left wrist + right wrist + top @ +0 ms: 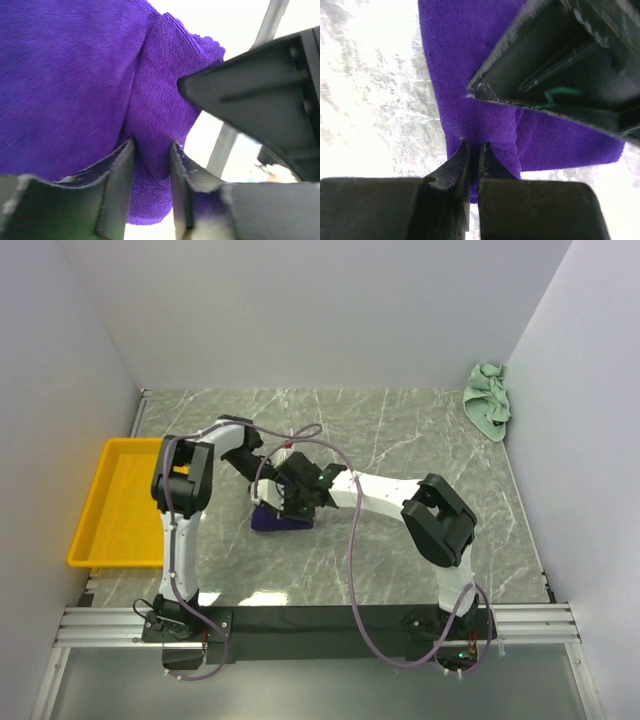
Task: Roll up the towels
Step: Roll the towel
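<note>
Step in hand: rolling the deep purple cloth towel (283,520), which sits at table centre, bunched small under both wrists. The top view hides most of it, so I can't tell how many turns are in.

Left gripper (152,165): jaws narrow, opening around a thick fold of purple towel (75,75) between the fingers. A dark finger of the other arm presses in from the right, touching the same fold.

Right gripper (473,160): jaws nearly closed, clamped on a thin edge of the purple cloth (470,60). The cloth lies flat on the grey marble-pattern table (375,100) there, with one crease running up from the pinch. The left gripper's body hangs close above it.

Pale mint green cloth towel (487,400): crumpled in the far right corner against the wall, well apart and not yet started. Yellow plastic tray (100,562): at the left edge, nothing seen in it.

To do it well, as I judge it:
- Only the right gripper pinches now; once both do, turn them over together at the same rate or the roll cones.
- Hold light tension across the width so the crease flattens instead of rolling in.
- Stay low to the table so the free length drags and tightens the turn.
- Regrip one hand at a time, so the roll doesn't spring open.
- The fingers are nearly touching, so collision or one pulling cloth from the other is the main risk.
</note>
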Motion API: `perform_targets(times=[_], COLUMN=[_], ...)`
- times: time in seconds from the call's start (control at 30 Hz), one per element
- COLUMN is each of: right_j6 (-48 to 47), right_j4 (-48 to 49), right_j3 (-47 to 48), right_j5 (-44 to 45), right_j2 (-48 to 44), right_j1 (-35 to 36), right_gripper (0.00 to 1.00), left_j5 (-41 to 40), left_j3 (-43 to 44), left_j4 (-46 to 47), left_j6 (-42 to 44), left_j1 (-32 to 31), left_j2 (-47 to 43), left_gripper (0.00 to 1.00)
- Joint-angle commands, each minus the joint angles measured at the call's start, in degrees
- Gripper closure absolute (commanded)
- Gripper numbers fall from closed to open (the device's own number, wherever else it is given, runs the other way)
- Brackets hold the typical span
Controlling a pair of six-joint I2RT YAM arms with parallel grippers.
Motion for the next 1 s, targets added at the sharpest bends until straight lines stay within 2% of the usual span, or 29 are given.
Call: perform_targets(times=[0.0, 0.17, 0.4, 0.5, 0.53, 0.63, 0.7, 0.77, 0.8, 0.9, 0.97], right_j6=[-0.9, -1.4, 0.4, 2.2, 2.8, 4.2, 4.8, 5.5, 5.8, 6.5, 6.8], right_j4=[-13.3, -20.6, -32.9, -37.8, -38.7, -42.1, -44.0, -44.8, -45.3, -47.5, -47.8], right_j3=[0.2, 2.9, 11.1, 17.0, 19.3, 23.5, 25.2, 27.8, 28.7, 31.3, 32.3], right_j5=[-9.7, -16.5, -24.5, -28.5, -31.7, -35.3, -38.0, -39.5, -39.9, -42.3, -42.9], right_j2=[3.9, 4.2, 11.0, 16.8, 18.1, 23.1, 26.4, 29.5, 30.5, 34.7, 36.8], right_j1=[-2.5, -4.3, -7.6, -9.0, -9.5, -10.9, -11.9, -12.4, -12.7, -13.9, -14.6], right_gripper=[1.00, 1.00, 1.00, 1.00, 1.00, 1.00, 1.00, 1.00, 1.00, 1.00, 1.00], left_j5=[-3.0, 0.9, 4.3, 1.4, 0.7, -3.2, -7.9, -12.5, -17.1, -21.3, -22.7], left_j3=[-3.7, -8.4, -14.0, -21.9, -26.9, -35.8, -39.9, -46.6, -49.0, -57.7, -59.0], left_j4=[14.5, 20.3, 25.1, 28.5, 31.4, 35.3, 36.6, 39.4, 40.9, 47.4, 50.3], left_j6=[0.4, -4.9, -8.8, -7.8, -7.6, -5.9, -2.6, 0.7, 1.2, 1.5, 1.7], left_j1=[4.2, 9.3, 17.2, 17.3, 17.3, 16.9, 15.3, 10.2, 5.5, -2.9, -7.0], left_j2=[-7.4, -17.8, -30.6, -39.6, -44.7, -51.7, -57.8, -63.4, -65.1, -70.6, -71.9], left_gripper=[0.60, 0.51, 0.49, 0.49, 0.48, 0.46, 0.45, 0.45, 0.45, 0.43, 0.41])
